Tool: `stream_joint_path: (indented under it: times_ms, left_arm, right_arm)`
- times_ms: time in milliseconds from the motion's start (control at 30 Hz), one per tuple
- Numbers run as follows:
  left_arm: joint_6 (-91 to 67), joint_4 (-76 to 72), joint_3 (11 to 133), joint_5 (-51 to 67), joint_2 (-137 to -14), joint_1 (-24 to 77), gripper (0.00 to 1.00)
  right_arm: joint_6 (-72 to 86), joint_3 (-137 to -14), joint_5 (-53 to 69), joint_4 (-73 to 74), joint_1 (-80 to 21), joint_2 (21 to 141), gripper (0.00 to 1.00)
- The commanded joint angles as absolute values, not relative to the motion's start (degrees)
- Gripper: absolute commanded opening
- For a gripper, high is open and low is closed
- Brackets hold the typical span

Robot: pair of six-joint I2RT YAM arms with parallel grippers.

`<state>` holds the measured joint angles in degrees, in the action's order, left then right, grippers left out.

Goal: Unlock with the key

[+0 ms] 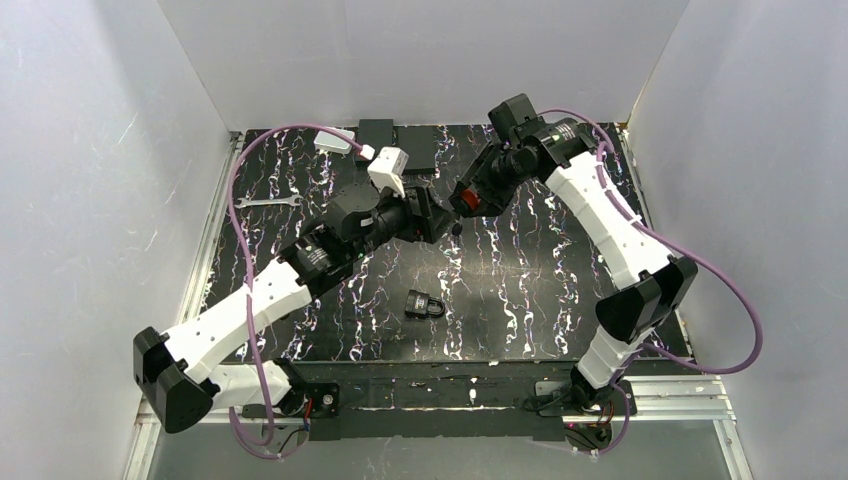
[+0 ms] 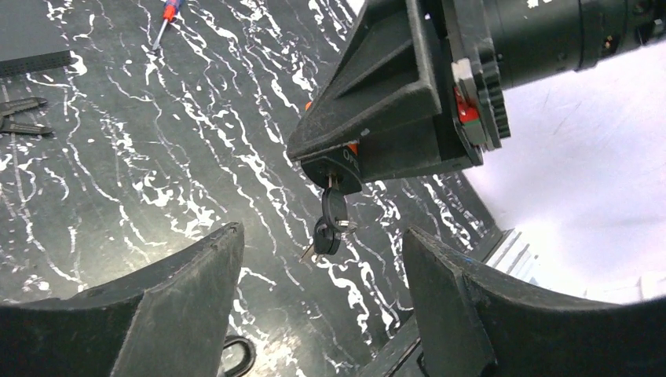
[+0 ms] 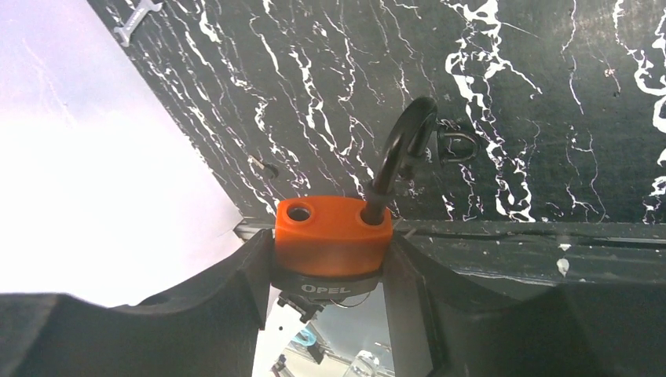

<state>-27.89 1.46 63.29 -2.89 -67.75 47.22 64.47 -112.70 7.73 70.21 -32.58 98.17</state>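
White walls [image 1: 100,150] box in a black, white-veined table [image 1: 560,300] where two arms meet above its far middle. The right arm rises from its base, folds at the elbow and reaches back toward centre. The right gripper [image 3: 330,245] is clamped on the body of an orange padlock [image 3: 333,234], held clear of the surface, with its shackle [image 3: 404,149] sprung out of one hole. The key [image 2: 333,206] sits in the lock's underside, and a second key dangles from its ring. The left arm stretches low from the near-left corner. The left gripper [image 1: 434,217] is spread wide and empty, its fingers [image 2: 196,298] flanking the hanging keys without touching. Bare tabletop lies beneath. A black padlock [image 1: 425,303] rests near the front, a wrench [image 1: 270,202] lies by the left edge, and a screwdriver [image 2: 166,16] lies well apart.
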Motion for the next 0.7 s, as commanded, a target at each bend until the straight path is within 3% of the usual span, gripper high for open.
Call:
stream_joint_path:
  times_ms: [0, 233, 433, 533, 667]
  left_arm:
    - [-34.7, -3.7, 64.7, -4.1, -69.5, 46.9, 0.72]
    - [-39.3, -4.4, 69.2, -1.7, -76.3, 46.8, 0.69]
    - [-42.5, -4.6, 70.8, -5.2, -79.0, 46.7, 0.56]
    - [-43.9, -4.6, 71.0, -5.8, -80.1, 46.7, 0.41]
    - [-45.3, -4.6, 70.9, -5.4, -81.1, 46.7, 0.09]
  right_arm:
    - [63.9, -111.6, 9.2, 64.1, -32.2, 94.2, 0.01]
    - [64.9, -108.2, 10.2, 59.5, -32.2, 91.1, 0.01]
    - [65.0, -107.1, 11.2, 58.7, -32.1, 90.0, 0.01]
    - [65.7, -105.7, 11.8, 56.8, -32.1, 89.1, 0.01]
    - [66.5, -103.7, 12.5, 54.8, -31.8, 88.1, 0.01]
